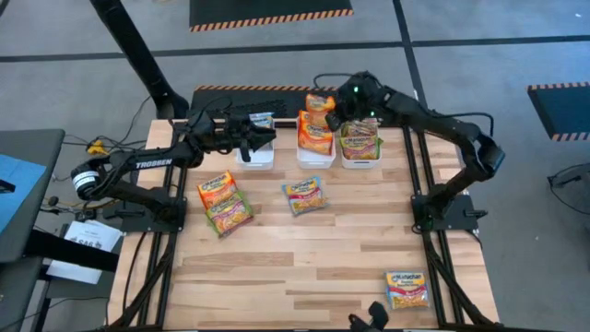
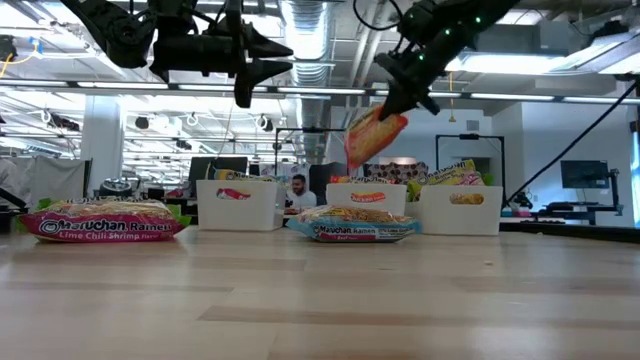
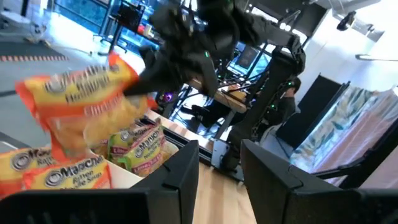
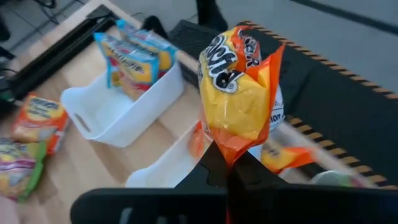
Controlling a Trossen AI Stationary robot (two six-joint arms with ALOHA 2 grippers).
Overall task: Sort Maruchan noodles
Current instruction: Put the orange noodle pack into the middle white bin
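Note:
Three white bins stand in a row at the table's far side. The left bin (image 1: 255,155) holds blue-edged packets (image 4: 134,56), the middle bin (image 1: 315,159) orange ones (image 1: 315,136), the right bin (image 1: 359,159) green ones (image 1: 359,138). My right gripper (image 1: 334,115) is shut on an orange Maruchan packet (image 2: 375,135), held in the air by the middle bin's far end. My left gripper (image 1: 267,136) hovers open over the left bin, nothing between its fingers (image 3: 180,168). Several packets lie flat on the table: orange (image 1: 217,189), green-pink (image 1: 230,217), blue (image 1: 304,195). My right gripper pinches the orange packet by one crimped end (image 4: 229,152) between its two fingers. The fingers come slanting down from the table's right. The packet hangs tilted below the fingers (image 2: 398,100), lifted clear above the middle bin.
One more packet (image 1: 407,289) lies near the table's front right corner. The wide middle and near left of the wooden table (image 1: 277,267) are bare. Both arms crowd the space above the bins. A person (image 2: 297,190) sits in the room behind.

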